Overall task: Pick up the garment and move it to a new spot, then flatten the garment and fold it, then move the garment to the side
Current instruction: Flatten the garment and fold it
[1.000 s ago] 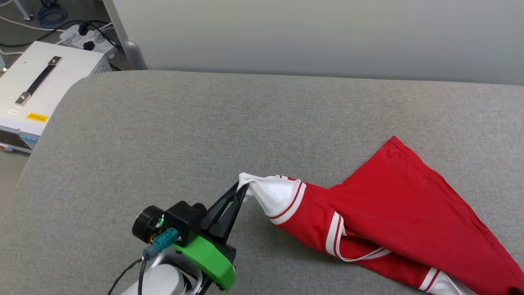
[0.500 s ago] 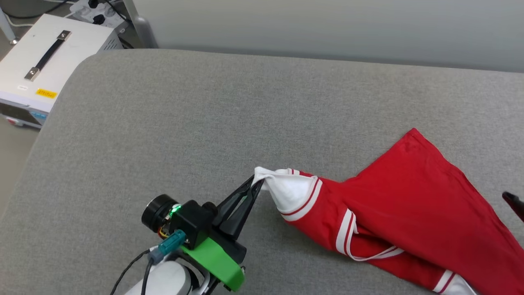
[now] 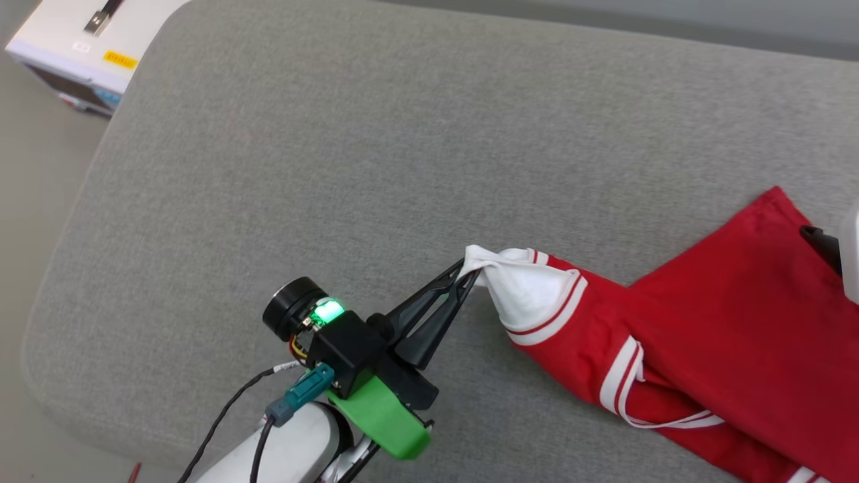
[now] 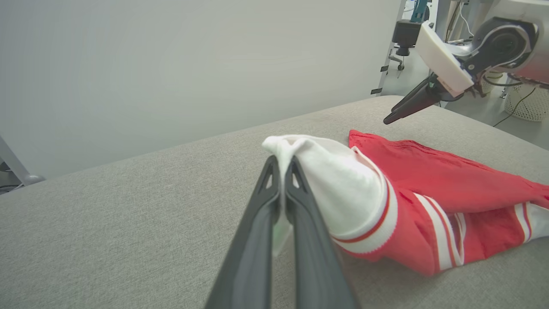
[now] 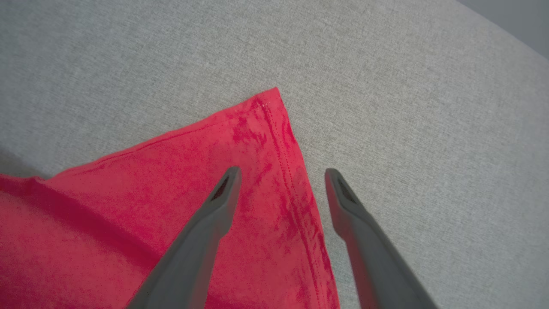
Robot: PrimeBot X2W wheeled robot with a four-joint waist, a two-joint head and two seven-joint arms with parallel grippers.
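The garment (image 3: 725, 322) is a red jersey with white sleeves and striped trim, lying bunched on the grey surface at the right; its lettering is hidden. My left gripper (image 3: 470, 268) is shut on the tip of a white sleeve (image 3: 523, 295) and holds it raised off the surface. The left wrist view shows the sleeve cloth pinched between the fingers of my left gripper (image 4: 283, 161), with the garment (image 4: 429, 171) trailing right. My right gripper (image 5: 283, 174) is open and hovers over the garment's (image 5: 171, 193) red hem corner. This right gripper (image 3: 822, 245) shows at the head view's right edge.
The grey padded surface (image 3: 335, 134) stretches wide to the left and back, with a rounded edge at the left and the floor beyond it. A white box (image 3: 87, 40) with a yellow label stands off the far left corner. A pale wall (image 4: 171, 64) stands behind.
The head camera has tilted down and moved, so the whole picture shifted. The left gripper keeps hold of the sleeve. The right gripper has come in at the right, over the red hem corner.
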